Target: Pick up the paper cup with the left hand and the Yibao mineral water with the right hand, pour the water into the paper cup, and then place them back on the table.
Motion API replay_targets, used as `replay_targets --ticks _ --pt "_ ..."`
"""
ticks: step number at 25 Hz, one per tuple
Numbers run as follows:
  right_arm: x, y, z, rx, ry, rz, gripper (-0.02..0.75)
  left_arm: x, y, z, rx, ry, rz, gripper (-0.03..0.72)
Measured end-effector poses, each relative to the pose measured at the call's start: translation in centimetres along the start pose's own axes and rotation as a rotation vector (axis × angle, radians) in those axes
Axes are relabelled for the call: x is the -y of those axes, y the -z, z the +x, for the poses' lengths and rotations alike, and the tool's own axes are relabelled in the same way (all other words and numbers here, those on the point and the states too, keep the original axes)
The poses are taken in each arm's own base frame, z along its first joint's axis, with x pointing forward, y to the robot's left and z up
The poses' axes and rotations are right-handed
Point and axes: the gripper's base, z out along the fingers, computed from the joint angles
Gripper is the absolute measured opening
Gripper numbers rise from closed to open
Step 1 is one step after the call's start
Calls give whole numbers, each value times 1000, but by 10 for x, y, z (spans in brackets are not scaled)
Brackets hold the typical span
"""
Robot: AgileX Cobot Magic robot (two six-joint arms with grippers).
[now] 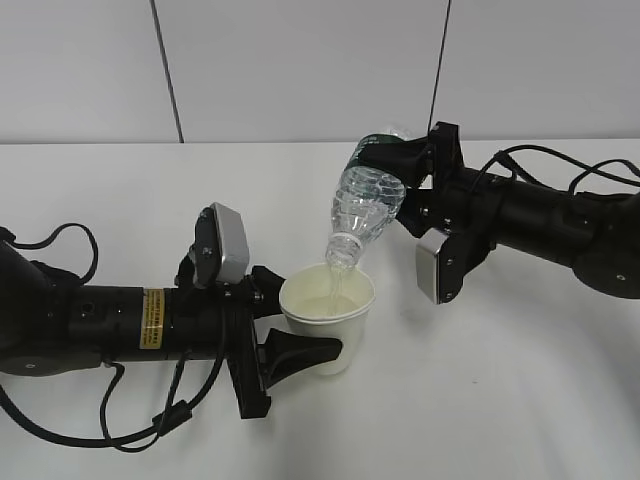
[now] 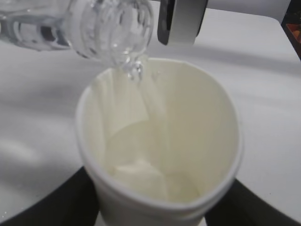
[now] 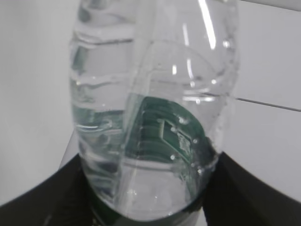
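My left gripper (image 1: 300,345) is shut on the cream-white paper cup (image 1: 327,318) and holds it upright, just above the table as far as I can tell. In the left wrist view the cup (image 2: 197,122) fills the frame, with water pooled inside, and my left gripper (image 2: 155,207) grips it at the bottom edge. My right gripper (image 1: 395,160) is shut on the clear Yibao bottle (image 1: 365,200), tilted mouth-down over the cup. A thin stream of water runs from the bottle's mouth (image 2: 131,68) into the cup. In the right wrist view the bottle (image 3: 150,117) sits between the jaws of my right gripper (image 3: 150,197).
The white table (image 1: 520,400) stretches around both arms, against a grey panelled wall (image 1: 300,60). Black cables (image 1: 70,240) loop beside the left arm and along the right arm (image 1: 560,165).
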Motion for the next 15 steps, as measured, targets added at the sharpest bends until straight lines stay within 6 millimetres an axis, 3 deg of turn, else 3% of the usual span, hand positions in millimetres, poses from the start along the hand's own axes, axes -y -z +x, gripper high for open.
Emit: replay_targets --ticks 15 --pt "2 0 0 0 20 6 434 0 0 0 -2 0 0 433"
